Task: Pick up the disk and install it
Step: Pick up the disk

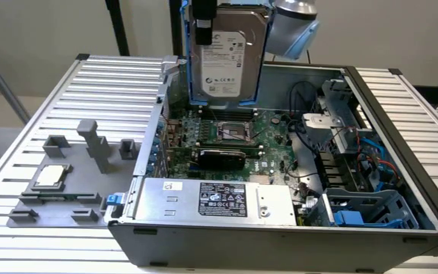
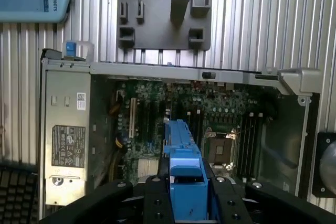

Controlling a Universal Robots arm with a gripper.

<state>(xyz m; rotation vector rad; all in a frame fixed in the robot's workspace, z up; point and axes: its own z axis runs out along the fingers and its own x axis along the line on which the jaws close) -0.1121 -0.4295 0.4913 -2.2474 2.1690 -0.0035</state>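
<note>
the disk (image 1: 227,57) hangs upright over the open computer case (image 1: 280,245), clamped by its blue rail in the closed end effector (image 2: 186,184), and could slip onto the motherboard (image 1: 272,154) if that narrow grip loosens.

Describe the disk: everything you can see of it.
The disk is a flat silver-grey metal drive with a white printed label, framed by blue plastic rails along both sides and the lower edge. It hangs upright, label toward the exterior camera, above the open computer case. The claw grips it near the top; nothing else appears to touch it.
</note>
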